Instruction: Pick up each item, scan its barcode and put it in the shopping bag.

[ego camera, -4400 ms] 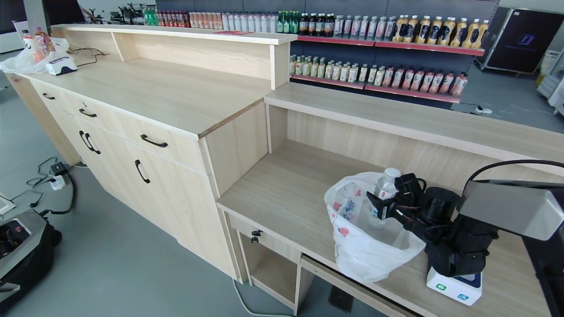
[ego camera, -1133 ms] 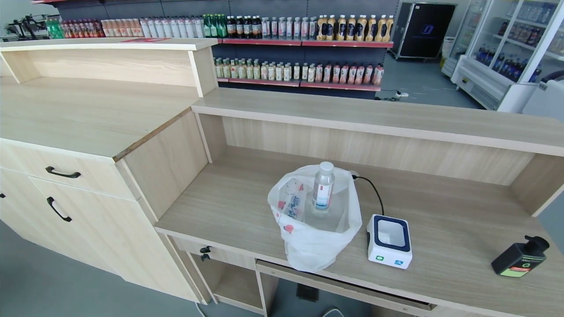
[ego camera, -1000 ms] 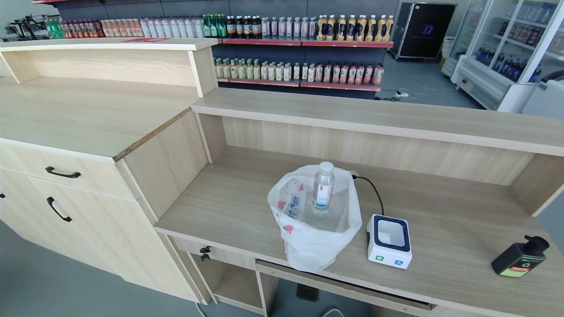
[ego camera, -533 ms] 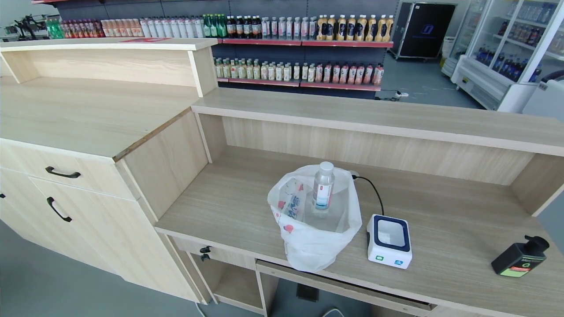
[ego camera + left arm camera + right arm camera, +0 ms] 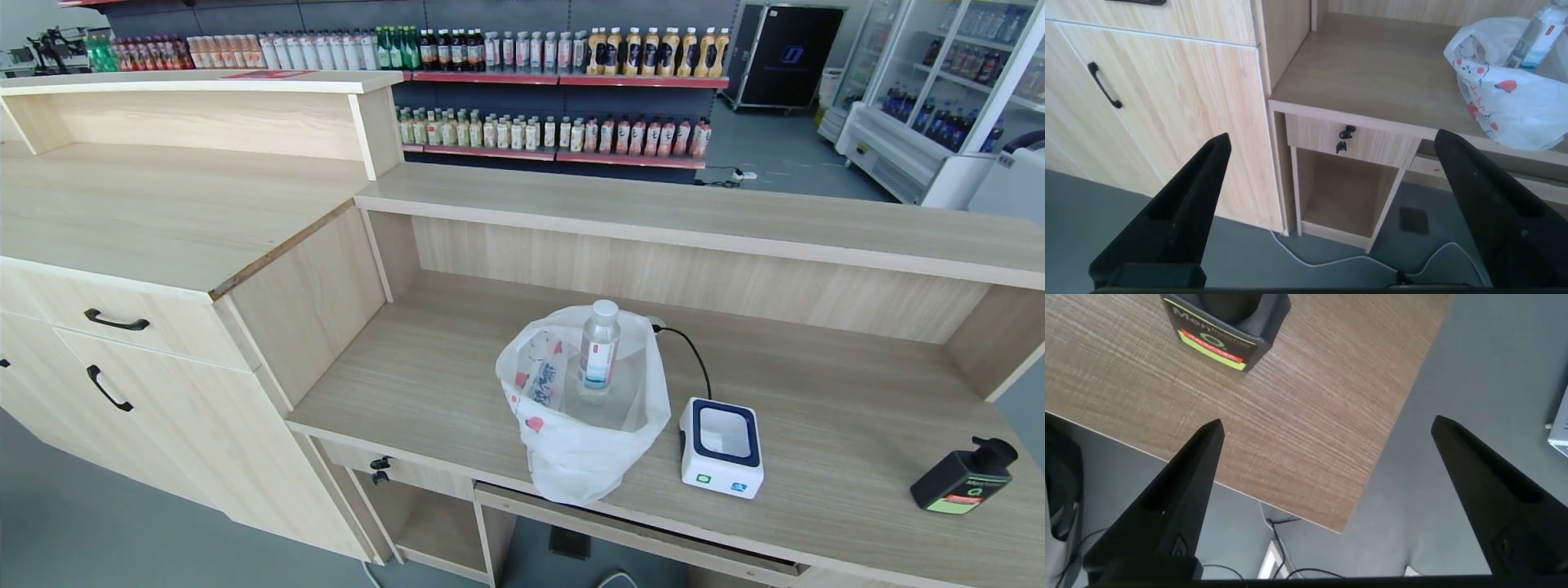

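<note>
A few seconds back the right gripper was at the mouth of the white plastic shopping bag, closed round the clear plastic water bottle. The head camera has swung since then, so the whole scene sits differently in that view, but the arm's own change is plain: it has let go and pulled away. The bottle now stands upright inside the bag with its white cap above the rim, nothing holding it. Through the last second nothing on the light wooden counter has shifted.

The right gripper now hangs with its fingers spread wide and nothing between them, over the counter's right end, near the black pump-top bottle with a green label that lies there. The left gripper is likewise spread and empty, low in front of the counter, with the bag up and off to one side.

So the water bottle looks finished with — bagged and released. The black pump-top bottle is the item left out, well apart from the bag, with the white-and-blue box scanner standing between them just beside the bag. The right arm is the nearer one for it, and the likely next step is to grasp it and bring its barcode over the scanner's window
</note>
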